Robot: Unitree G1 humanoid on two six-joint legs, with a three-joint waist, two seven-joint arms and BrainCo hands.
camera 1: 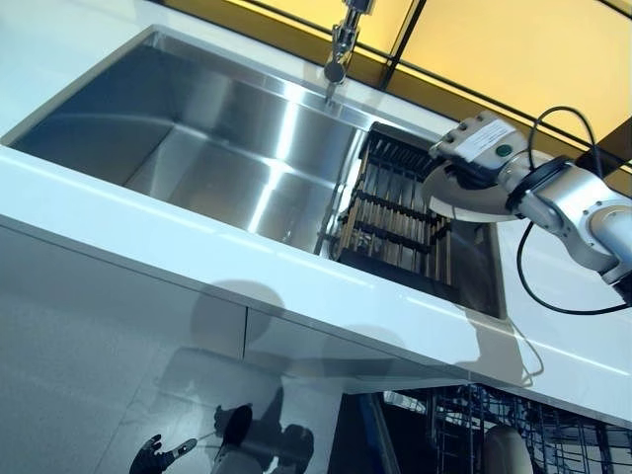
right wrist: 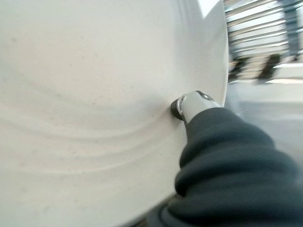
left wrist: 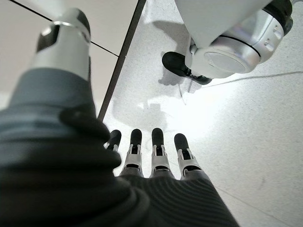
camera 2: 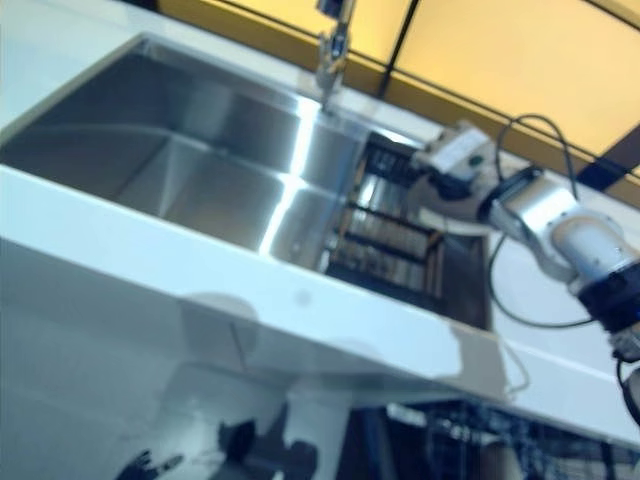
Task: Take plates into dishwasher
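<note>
My right hand (right wrist: 191,105) is shut on a white plate (camera 1: 452,203), with the thumb pressed on the plate's face (right wrist: 94,94). It holds the plate upright and lifted just above the right end of the dark drying rack (camera 1: 395,212) in the sink. My left hand (left wrist: 156,153) hangs low beside me with straight fingers over the floor, empty. The open dishwasher's wire rack (camera 1: 553,434) shows below the counter at the lower right, with something pale (camera 1: 504,449) in it.
A steel sink basin (camera 1: 197,128) lies left of the drying rack, with a faucet (camera 1: 341,44) at its back. The white counter's front edge (camera 1: 247,262) runs across the view. Glossy cabinet fronts (camera 1: 118,346) stand below it.
</note>
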